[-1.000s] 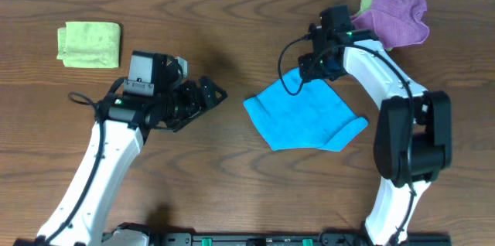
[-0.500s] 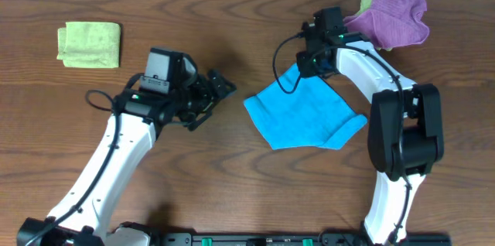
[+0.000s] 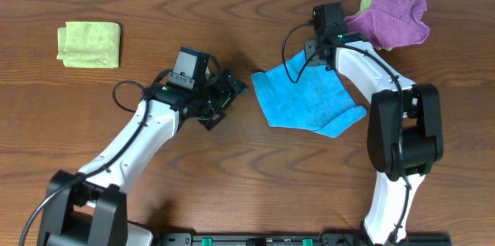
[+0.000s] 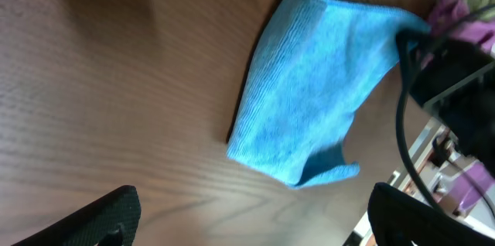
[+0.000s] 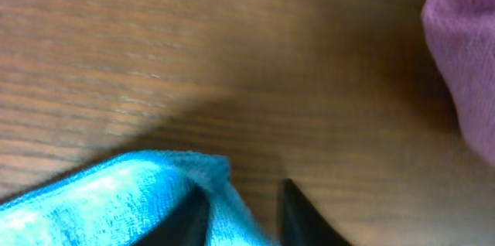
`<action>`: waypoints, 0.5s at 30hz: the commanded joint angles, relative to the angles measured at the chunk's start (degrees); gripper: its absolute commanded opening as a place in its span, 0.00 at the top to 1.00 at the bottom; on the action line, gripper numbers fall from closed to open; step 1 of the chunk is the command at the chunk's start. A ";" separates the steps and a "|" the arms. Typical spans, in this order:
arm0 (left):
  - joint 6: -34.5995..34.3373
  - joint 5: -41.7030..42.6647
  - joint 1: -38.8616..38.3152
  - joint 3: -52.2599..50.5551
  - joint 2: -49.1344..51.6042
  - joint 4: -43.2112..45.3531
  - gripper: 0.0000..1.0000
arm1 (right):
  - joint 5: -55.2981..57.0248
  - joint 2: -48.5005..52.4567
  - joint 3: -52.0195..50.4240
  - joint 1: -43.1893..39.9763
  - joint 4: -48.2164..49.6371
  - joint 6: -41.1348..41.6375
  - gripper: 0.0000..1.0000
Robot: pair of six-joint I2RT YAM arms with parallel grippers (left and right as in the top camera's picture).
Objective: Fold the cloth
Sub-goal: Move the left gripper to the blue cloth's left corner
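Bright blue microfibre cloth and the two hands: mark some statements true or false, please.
1. The bright blue microfibre cloth lies on the wooden table. True.
2. The left hand is shut on it. False: it is open and empty, beside the cloth's left edge.
3. One corner of the cloth lies between the fingers of the right hand. True.
4. The crumpled purple cloth lies on the blue one. False: they lie apart.
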 commanded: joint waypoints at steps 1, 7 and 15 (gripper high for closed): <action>-3.82 -1.03 -0.35 -0.48 1.97 2.62 0.05 | 2.36 -0.33 3.04 0.42 -2.03 4.94 0.50; -6.58 -1.25 -1.36 -0.48 7.98 11.63 0.05 | -3.80 -3.02 10.27 0.46 -9.57 7.74 0.33; -10.64 -1.38 -3.04 -0.46 15.65 21.92 0.03 | -4.48 -3.21 16.15 0.35 -15.76 8.13 0.24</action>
